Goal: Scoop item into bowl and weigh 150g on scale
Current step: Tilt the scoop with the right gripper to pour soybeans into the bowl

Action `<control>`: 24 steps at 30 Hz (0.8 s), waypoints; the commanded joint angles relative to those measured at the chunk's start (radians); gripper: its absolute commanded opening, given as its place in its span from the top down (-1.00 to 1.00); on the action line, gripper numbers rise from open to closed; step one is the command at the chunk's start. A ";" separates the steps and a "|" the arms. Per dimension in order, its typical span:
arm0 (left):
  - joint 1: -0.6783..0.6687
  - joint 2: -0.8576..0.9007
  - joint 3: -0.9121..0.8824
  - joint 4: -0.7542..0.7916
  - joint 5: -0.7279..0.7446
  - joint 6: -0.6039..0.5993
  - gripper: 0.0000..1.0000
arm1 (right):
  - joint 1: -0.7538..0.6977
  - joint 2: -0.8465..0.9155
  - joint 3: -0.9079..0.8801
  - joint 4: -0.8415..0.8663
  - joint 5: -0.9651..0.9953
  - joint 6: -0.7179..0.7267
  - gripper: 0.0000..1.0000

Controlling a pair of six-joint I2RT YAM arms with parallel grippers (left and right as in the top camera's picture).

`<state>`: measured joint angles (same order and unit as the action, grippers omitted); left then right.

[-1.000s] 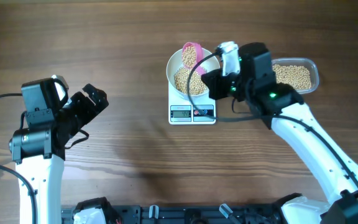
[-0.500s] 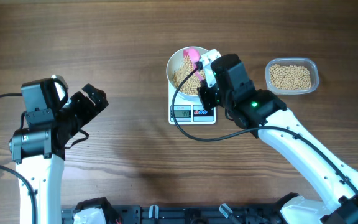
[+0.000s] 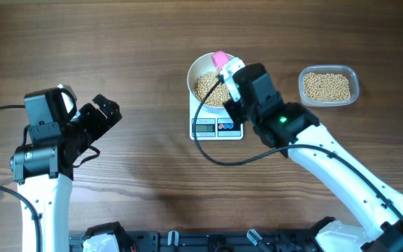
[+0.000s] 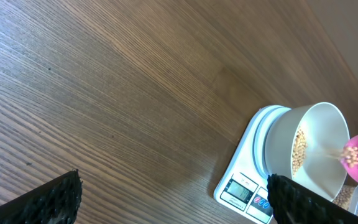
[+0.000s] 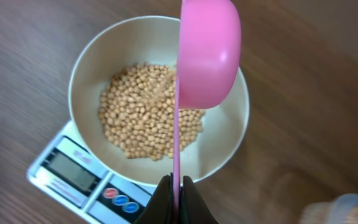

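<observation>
The white bowl point(image 3: 200, 67) stands on the white scale point(image 3: 217, 127), with a bed of tan beans point(image 3: 207, 89) in it. My right gripper point(image 3: 229, 71) is shut on the thin handle of a pink scoop point(image 3: 220, 58). In the right wrist view the scoop point(image 5: 208, 53) hangs on its side above the bowl point(image 5: 229, 143) and its beans point(image 5: 142, 115), with a blur of beans at its rim. That gripper point(image 5: 178, 184) pinches the handle over the scale point(image 5: 73, 171). My left gripper point(image 3: 107, 112) is open and empty at the far left, well away from the scale point(image 4: 244, 186).
A clear plastic tub point(image 3: 329, 85) of beans sits to the right of the scale. Bare wooden tabletop point(image 3: 152, 56) lies between the two arms. A black rail point(image 3: 187, 241) runs along the front edge.
My right wrist has turned, almost in place, at the bowl's right edge. The scoop has tipped onto its side over the bowl. The left arm has not moved.
</observation>
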<state>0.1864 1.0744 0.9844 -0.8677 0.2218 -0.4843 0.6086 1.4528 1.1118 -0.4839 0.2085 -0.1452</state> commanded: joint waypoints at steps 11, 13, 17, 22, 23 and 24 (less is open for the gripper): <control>0.006 0.002 -0.001 0.003 -0.014 0.005 -1.00 | 0.081 -0.024 0.031 0.004 0.161 -0.095 0.91; 0.006 0.002 -0.001 0.003 -0.014 0.005 -1.00 | 0.081 -0.024 0.032 0.004 0.146 -0.043 0.91; 0.006 0.002 -0.001 0.003 -0.014 0.005 -1.00 | 0.073 -0.027 0.048 0.003 0.086 0.039 0.91; 0.006 0.002 -0.001 0.003 -0.014 0.005 -1.00 | -0.006 -0.058 0.089 0.000 -0.018 0.117 0.91; 0.006 0.002 -0.001 0.003 -0.014 0.005 -1.00 | -0.037 -0.072 0.094 0.000 -0.049 0.128 0.92; 0.006 0.002 -0.001 0.003 -0.014 0.005 -1.00 | -0.073 -0.087 0.098 0.000 -0.095 0.130 0.91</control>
<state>0.1864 1.0744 0.9844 -0.8677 0.2218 -0.4843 0.6399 1.4395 1.1564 -0.4862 0.2512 -0.0975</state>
